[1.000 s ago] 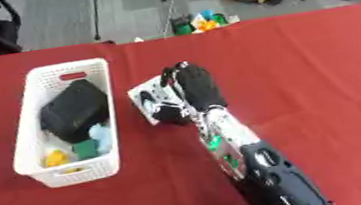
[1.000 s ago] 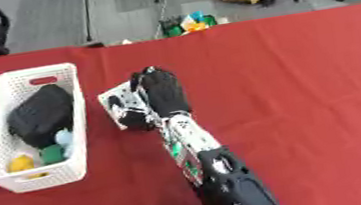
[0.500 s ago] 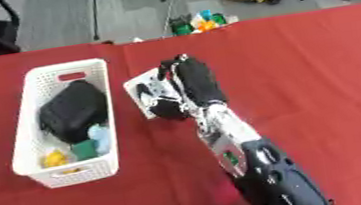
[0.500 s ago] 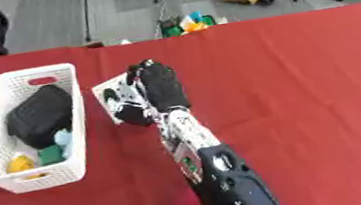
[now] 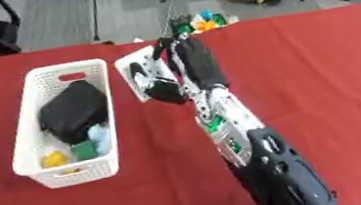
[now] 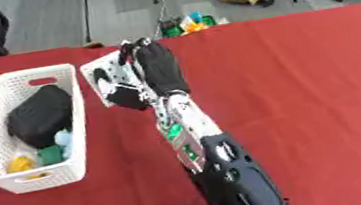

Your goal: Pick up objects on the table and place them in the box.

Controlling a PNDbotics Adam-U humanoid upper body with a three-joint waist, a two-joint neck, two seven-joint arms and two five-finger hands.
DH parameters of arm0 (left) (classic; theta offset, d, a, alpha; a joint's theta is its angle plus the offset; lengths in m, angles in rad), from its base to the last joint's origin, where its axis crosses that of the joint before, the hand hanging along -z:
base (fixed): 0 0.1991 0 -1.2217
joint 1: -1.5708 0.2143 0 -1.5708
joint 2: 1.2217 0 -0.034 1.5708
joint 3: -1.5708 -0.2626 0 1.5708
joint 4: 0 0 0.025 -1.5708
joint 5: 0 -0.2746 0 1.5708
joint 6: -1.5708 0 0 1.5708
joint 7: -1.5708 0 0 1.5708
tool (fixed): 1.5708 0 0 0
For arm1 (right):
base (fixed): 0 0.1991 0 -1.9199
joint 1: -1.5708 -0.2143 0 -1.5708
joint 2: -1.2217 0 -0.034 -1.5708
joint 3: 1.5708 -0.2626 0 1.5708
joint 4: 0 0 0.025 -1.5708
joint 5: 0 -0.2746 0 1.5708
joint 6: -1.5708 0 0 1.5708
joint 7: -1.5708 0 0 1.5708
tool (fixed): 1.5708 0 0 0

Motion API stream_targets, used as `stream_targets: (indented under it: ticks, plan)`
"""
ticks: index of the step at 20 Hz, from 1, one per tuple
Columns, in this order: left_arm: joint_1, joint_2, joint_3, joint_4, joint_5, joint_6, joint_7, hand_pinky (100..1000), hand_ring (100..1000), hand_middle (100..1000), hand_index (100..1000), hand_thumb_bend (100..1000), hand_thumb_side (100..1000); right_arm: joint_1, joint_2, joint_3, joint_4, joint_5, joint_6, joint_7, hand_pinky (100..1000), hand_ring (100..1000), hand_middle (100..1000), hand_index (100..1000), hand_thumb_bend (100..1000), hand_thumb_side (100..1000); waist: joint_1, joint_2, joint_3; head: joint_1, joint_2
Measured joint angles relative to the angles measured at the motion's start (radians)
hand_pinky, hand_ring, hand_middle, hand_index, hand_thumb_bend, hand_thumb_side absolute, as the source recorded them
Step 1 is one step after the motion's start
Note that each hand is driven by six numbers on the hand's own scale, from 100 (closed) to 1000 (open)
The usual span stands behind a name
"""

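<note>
Your right hand (image 5: 190, 68) reaches up the middle of the red table (image 5: 321, 74), fingers and thumb curled round a flat white object (image 5: 138, 70) with dark markings (what it is cannot be made out). The object is held tilted, just right of the white box (image 5: 23, 141). Inside the box lie a black bundle (image 5: 72, 111), something pale blue, a green piece and a yellow piece.

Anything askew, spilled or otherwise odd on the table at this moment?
Nothing spilled or damaged. The right hand holds a flat white object tilted above the red table, beside the white basket, not yet inside. The basket's contents, a black item and small coloured pieces, sit within its walls.
</note>
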Motion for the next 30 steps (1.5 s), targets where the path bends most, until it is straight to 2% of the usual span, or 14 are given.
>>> stream_targets:
  ticks: [2,3,4,20,30]
  plan:
    - [0.000,0.000,0.000,0.000,0.001,0.000,0.000,495,960,966,794,136,1000,-0.004,-0.005,0.004,-0.013,-0.013,0.000,0.001,657,650,248,538,181,530,-0.003,-0.001,0.001,-0.001,0.000]
    - [0.000,0.000,0.000,0.000,0.001,0.000,0.000,495,960,966,794,130,1000,-0.006,-0.006,0.005,-0.018,-0.019,-0.001,0.002,657,651,248,538,202,602,-0.005,-0.001,0.002,-0.002,0.000]
    - [0.000,0.000,0.000,0.000,0.001,0.000,-0.001,495,960,966,794,136,1000,-0.008,-0.009,0.007,-0.023,-0.026,-0.002,0.002,657,651,248,538,178,532,-0.006,-0.001,0.003,-0.003,0.000]
    - [-0.001,0.000,0.000,0.000,0.005,-0.001,-0.003,497,959,965,794,138,1000,-0.045,-0.040,0.045,-0.063,-0.100,-0.026,0.007,660,652,250,536,149,551,-0.026,-0.008,0.039,-0.013,0.000]
    - [-0.011,0.000,0.000,0.000,0.007,-0.002,-0.002,498,960,967,794,140,1000,-0.066,-0.047,0.075,-0.058,-0.109,-0.058,0.004,661,653,253,536,119,574,-0.042,-0.008,0.072,-0.025,-0.002]
